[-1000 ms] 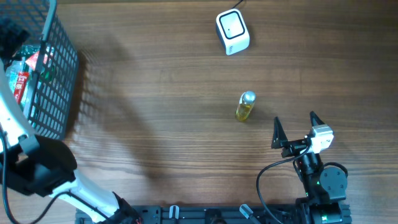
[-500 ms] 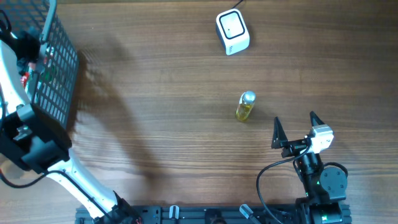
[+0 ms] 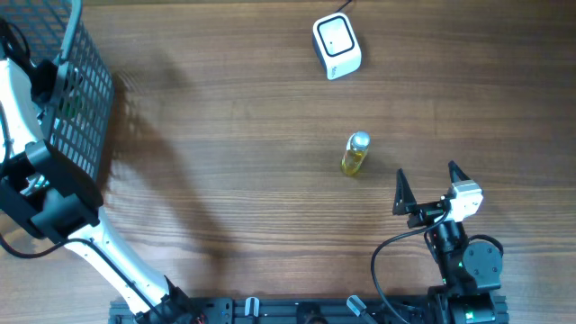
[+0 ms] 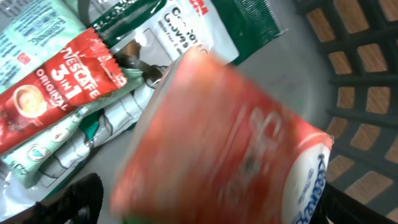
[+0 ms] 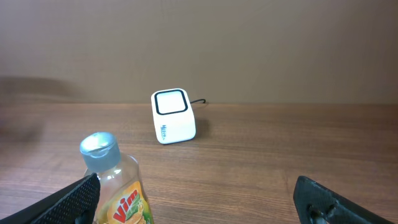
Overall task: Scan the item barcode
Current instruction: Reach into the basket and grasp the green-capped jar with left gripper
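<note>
- Left arm (image 3: 36,193) moves up the table's (image 3: 225,180) left edge vs 1 s ago; its wrist end is now inside the basket (image 3: 90,117), top-left corner.
- Right arm, bottle (image 3: 354,155) and scanner (image 3: 337,46): no change vs earlier frames.
- Left hand (image 4: 217,196): fingers far apart at the bottom corners of the wrist view, w/ a red pack (image 4: 224,137) between them. Can't tell if it's gripped; pic is motion-blurred.
- Red pack: in the basket, on top of other packets. Long axis runs diagonal in the wrist view, upper left to lower right; white end w/ blue print points lower right. No barcode readable.
- Under/beside it: red Nescafe 3-in-1 sachet (image 4: 56,99) to the left, green-and-white packet (image 4: 205,31) above.
- Right hand (image 3: 426,171): fingers spread wide, nothing held, well above the table bottom right, aimed at bottle and scanner.
- Bottle: yellow, stands upright mid-table, grey cap up, just ahead of the right hand, apart from it.
- Scanner: white box, top centre, well apart from the basket, window side facing the right hand.
</note>
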You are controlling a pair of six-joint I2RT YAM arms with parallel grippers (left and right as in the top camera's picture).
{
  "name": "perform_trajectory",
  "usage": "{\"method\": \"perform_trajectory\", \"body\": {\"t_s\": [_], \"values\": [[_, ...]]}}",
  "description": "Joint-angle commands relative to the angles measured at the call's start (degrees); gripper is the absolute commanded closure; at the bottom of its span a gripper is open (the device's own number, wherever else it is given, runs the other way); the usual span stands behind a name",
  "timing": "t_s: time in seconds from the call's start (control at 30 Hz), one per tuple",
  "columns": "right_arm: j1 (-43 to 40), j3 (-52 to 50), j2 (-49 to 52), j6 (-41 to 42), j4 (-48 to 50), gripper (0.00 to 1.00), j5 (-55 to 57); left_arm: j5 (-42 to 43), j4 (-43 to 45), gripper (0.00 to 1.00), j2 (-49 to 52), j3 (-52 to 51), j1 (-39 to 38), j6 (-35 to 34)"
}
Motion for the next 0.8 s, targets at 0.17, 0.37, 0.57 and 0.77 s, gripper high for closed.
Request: {"method": "perform_trajectory", "body": {"t_s": [0.17, 0.37, 0.57, 0.77], "values": [[-0.28, -0.04, -0.22, 0.63, 0.13, 0.00, 0.52, -1.90, -0.81, 0.13, 0.44, 0.11, 1.11, 0.92], [-0.28, -0.04, -0.22, 0.63, 0.13, 0.00, 0.52, -1.88, -0.92, 0.13, 0.83, 0.11, 1.09, 0.92], [-0.28, -0.04, -0.22, 0.63, 0.13, 0.00, 0.52, -1.88, -0.59, 0.18, 2.29, -2.23, 1.09, 0.90], [-0.28, -0.04, -0.22, 0.61, 0.13, 0.00, 0.52, -1.86, 1.31, 0.39, 2.36, -4.74, 1.09, 0.92]]}}
